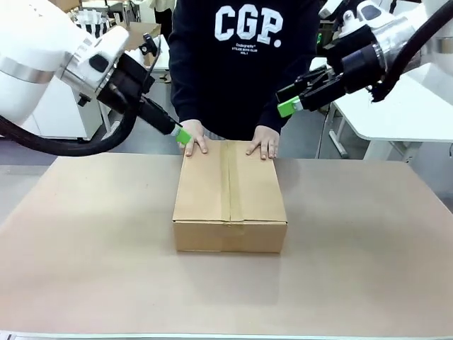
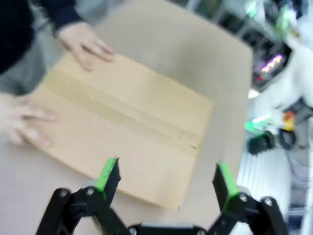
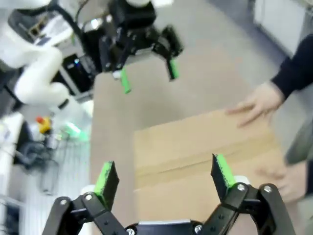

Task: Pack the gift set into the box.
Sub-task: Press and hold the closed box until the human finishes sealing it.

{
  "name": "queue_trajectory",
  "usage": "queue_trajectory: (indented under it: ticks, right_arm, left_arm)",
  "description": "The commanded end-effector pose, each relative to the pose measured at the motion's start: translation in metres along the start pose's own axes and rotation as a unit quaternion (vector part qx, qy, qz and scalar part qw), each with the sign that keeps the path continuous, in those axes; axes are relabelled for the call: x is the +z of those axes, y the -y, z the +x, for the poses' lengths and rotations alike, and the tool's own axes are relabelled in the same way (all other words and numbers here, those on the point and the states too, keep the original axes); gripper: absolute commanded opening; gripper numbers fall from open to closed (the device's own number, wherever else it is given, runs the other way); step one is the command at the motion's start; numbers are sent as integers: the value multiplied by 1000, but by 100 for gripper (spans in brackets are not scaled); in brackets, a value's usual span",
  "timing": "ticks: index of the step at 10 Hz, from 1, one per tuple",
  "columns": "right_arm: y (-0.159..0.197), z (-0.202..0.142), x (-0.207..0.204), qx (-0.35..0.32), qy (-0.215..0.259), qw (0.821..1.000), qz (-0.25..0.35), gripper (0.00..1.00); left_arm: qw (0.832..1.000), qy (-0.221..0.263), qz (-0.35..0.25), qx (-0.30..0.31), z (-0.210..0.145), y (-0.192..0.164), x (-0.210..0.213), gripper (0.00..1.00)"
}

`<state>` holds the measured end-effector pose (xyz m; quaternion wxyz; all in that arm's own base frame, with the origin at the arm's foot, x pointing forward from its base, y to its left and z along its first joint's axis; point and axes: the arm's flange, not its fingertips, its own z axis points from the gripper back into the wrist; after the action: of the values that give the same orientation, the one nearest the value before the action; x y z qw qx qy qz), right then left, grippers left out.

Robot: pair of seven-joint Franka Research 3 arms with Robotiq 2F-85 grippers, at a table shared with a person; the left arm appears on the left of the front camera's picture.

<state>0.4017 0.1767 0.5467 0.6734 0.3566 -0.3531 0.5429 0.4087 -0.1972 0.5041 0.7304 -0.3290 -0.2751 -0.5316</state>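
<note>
The box [image 1: 230,198] sits closed in the middle of the table, its top flaps meeting along a centre seam. A person presses both hands [image 1: 195,138] on its far edge. The gift set is hidden. My left gripper [image 1: 180,134] hangs open above the box's far left corner, close to the person's hand. My right gripper [image 1: 288,106] hovers open, high off the far right corner. The left wrist view looks down on the box [image 2: 122,132] past open fingers [image 2: 107,174]. The right wrist view has the box [image 3: 205,161] below its open fingers [image 3: 222,171].
The brown table top [image 1: 85,248] spreads wide around the box. The person in a dark sweatshirt [image 1: 244,64] stands at the far edge. A white table [image 1: 403,117] stands at the back right.
</note>
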Motion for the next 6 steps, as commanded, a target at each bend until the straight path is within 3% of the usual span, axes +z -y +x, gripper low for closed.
queue_trajectory:
  ticks: [1, 2, 3, 4, 5, 6]
  right_arm:
    - [6, -28, -17, 201, 135, 970, 23, 100]
    - [9, -34, -17, 85, 62, 989, 103, 100]
    - [3, -6, -4, 61, 35, 997, -15, 100]
    - [3, -17, -11, 90, 53, 994, 15, 100]
    - [16, -22, -26, 111, 29, 993, 31, 100]
    - [39, -45, -52, 122, 54, 990, 48, 100]
  left_arm:
    - [989, 79, -76, -96, -23, -22, 9, 100]
    - [990, 138, -21, -24, -19, -32, 17, 100]
    - [998, 26, -25, -58, -9, -7, 2, 100]
    - [998, 26, -25, -58, -9, -7, 2, 100]
    - [995, 74, -20, -64, -19, -21, 14, 100]
    - [988, 59, 58, -130, -31, -33, -5, 100]
